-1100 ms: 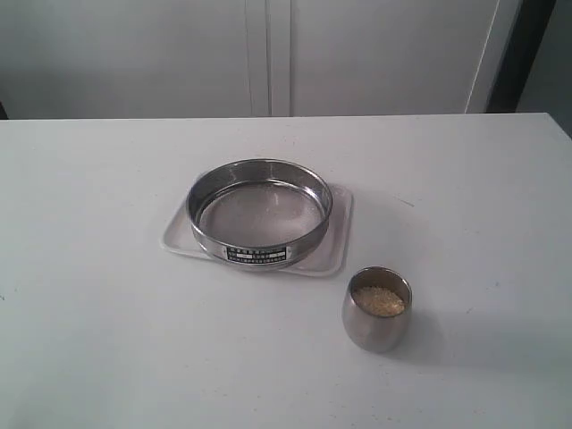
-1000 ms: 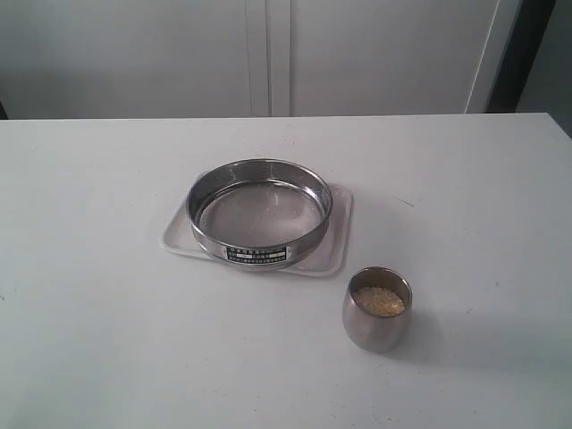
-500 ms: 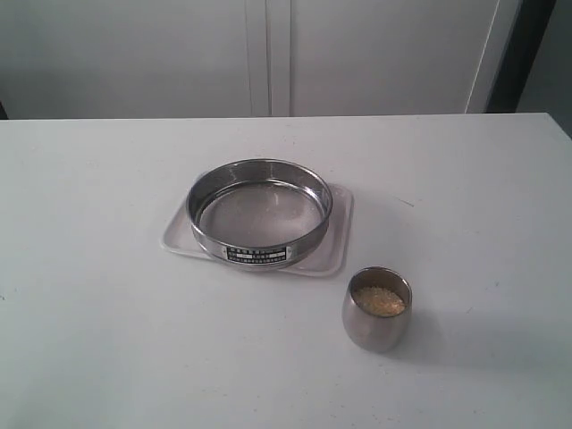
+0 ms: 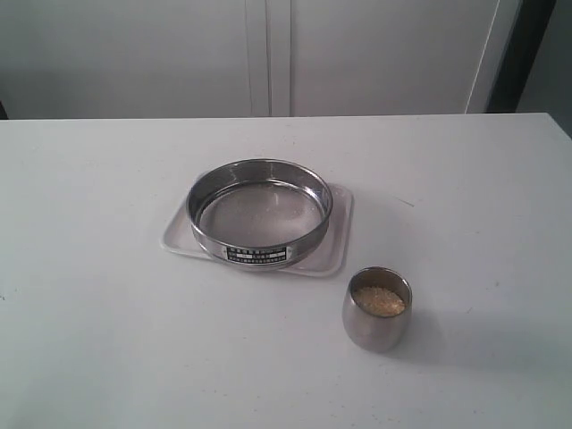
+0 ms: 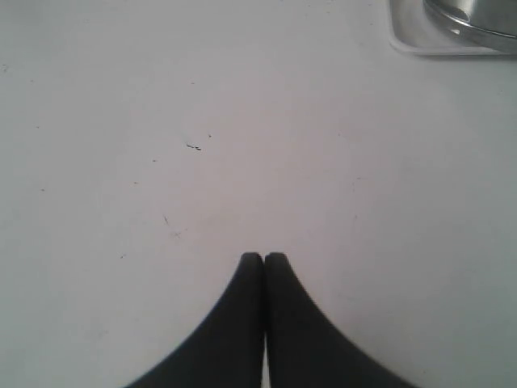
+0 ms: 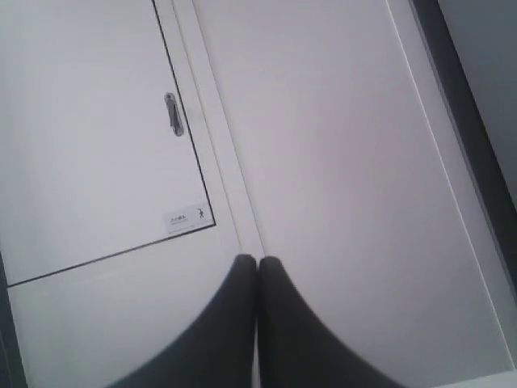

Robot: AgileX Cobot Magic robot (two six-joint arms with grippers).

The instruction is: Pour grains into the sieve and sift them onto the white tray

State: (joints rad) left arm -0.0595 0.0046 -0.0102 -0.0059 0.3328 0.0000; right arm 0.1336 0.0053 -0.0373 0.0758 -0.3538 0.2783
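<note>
Left tool (image 5: 263, 260): its two dark fingers are pressed together at the tips, with nothing between them. It hangs over a bare stretch of the white surface (image 5: 161, 121), which carries a few small dark specks. At the edge of the left wrist view I can see a corner of the white tray (image 5: 420, 48) and part of the sieve (image 5: 477, 20), both well apart from the tool.

Right tool (image 6: 257, 262): fingers likewise together and gripping nothing. It is aimed at a pale cabinet (image 6: 323, 162), where I note a small metal handle (image 6: 172, 115) and a small sticker (image 6: 187, 218) on the door.

Exterior view: the white tray (image 4: 338, 234) lies flat near the middle of the surface (image 4: 107, 340). The sieve (image 4: 259, 213) stands upright on the tray, covering most of it, its rim level and its mesh bottom showing through. A small label (image 4: 257, 255) sits on the near side of its wall; I cannot read the print.

A rounded steel cup (image 4: 375, 326) stands upright on the surface, near the tray's front right corner but not touching it. The grains (image 4: 379, 300), yellowish, lie inside the cup below its rim. All the grains I can see are in the cup.
</note>
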